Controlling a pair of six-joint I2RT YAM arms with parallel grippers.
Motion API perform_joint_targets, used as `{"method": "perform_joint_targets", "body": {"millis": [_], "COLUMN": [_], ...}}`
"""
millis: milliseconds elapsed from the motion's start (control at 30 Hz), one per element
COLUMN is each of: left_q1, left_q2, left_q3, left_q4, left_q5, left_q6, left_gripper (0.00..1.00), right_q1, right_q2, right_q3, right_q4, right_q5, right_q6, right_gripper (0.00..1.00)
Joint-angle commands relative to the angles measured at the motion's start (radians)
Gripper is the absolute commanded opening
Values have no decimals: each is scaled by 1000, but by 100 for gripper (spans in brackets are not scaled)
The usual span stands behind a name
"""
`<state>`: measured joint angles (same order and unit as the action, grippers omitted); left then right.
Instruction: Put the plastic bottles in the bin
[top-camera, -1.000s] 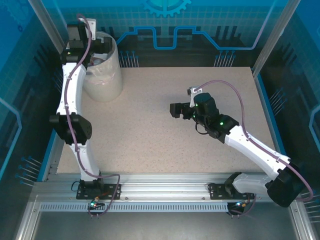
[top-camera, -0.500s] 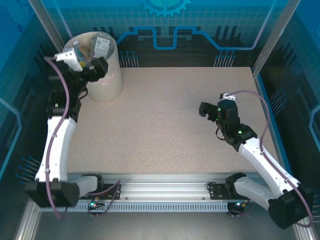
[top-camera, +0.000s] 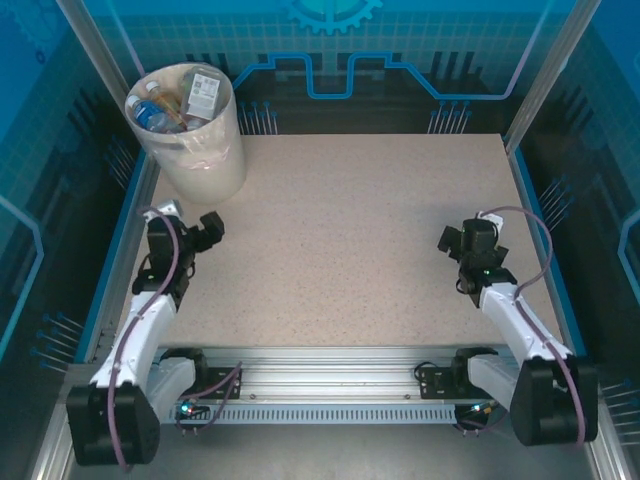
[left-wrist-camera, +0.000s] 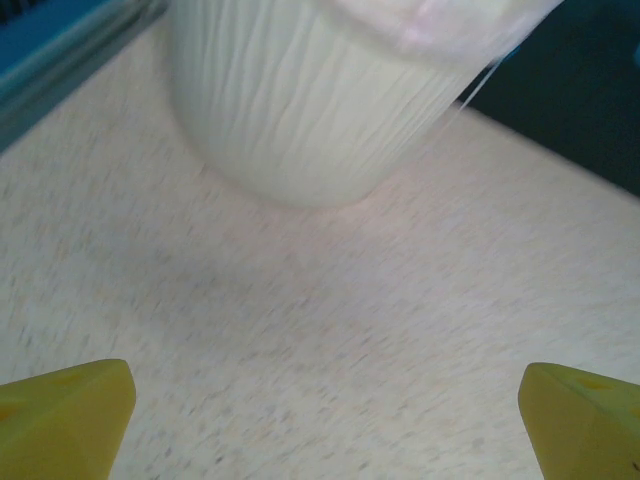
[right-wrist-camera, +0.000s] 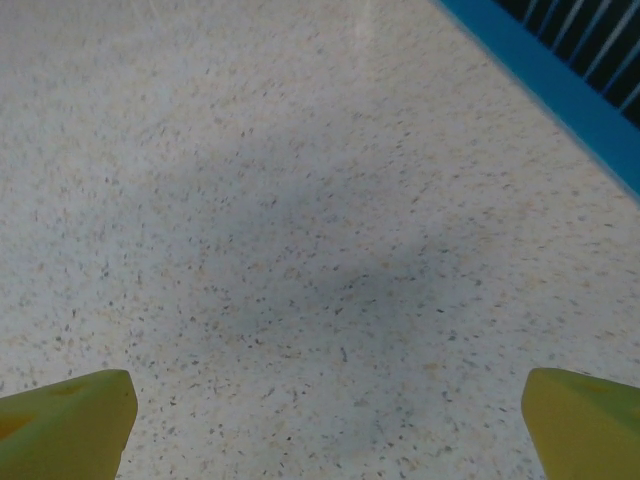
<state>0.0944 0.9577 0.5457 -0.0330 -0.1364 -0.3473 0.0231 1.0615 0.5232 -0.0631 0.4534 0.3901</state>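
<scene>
Speckled beige tabletop (top-camera: 350, 230) fills the cell between blue panels, with a blue lip (top-camera: 140, 200) on its 9 o'clock edge and an aluminium rail (top-camera: 330, 365) across the 6 o'clock side. At the 11 o'clock corner I see the bin (top-camera: 205, 165) upright, mouth to the ceiling, its clear liner (top-camera: 222, 140) folded over the rim. It stands just beside the left lip and near the far edge.

The plastic bottles (top-camera: 165, 108) are heaped inside, up near the rim. One clear bottle with blue on it seems to lean with its long axis running roughly 10 to 4 o'clock. Another shows a white label at the mouth's 1 o'clock side. The others are too jumbled for me to read.

At 6 o'clock from the bin, apart from it, my left gripper (top-camera: 208, 230) sits over the table. In its wrist view the bin's ribbed wall stands ahead at 12 o'clock, and the yellow fingertips (left-wrist-camera: 65, 420) are spread wide with nothing held.

A broad stretch of bare tabletop runs across the middle. My right gripper (top-camera: 455, 240) sits near the 3 o'clock edge, fingertips (right-wrist-camera: 70, 420) equally wide and gripping nothing. In its wrist view a blue border (right-wrist-camera: 560, 80) cuts the 2 o'clock corner.
</scene>
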Motion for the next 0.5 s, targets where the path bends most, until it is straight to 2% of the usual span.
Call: {"method": "perform_joint_targets", "body": {"millis": [0, 100, 200, 333, 467], "left_q1": [4, 4, 3, -18, -30], "left_q2": [117, 294, 452, 529, 519], "left_q3": [-45, -55, -44, 69, 48], "left_q4": [214, 350, 486, 379, 426], "left_q5": [-90, -101, -38, 60, 129], "left_q6": [-19, 9, 31, 101, 160], "left_gripper": [99, 99, 99, 99, 99], "right_q1": [-14, -20, -20, -6, 0], "right_q2": [65, 124, 192, 242, 302], "right_q3": [-52, -110, -107, -91, -79], "right_q4": [258, 458, 517, 589, 671], "right_q5": [-98, -183, -261, -346, -408], "right_q6": [-136, -195, -252, -332, -370], "right_gripper": [100, 100, 100, 100, 100]}}
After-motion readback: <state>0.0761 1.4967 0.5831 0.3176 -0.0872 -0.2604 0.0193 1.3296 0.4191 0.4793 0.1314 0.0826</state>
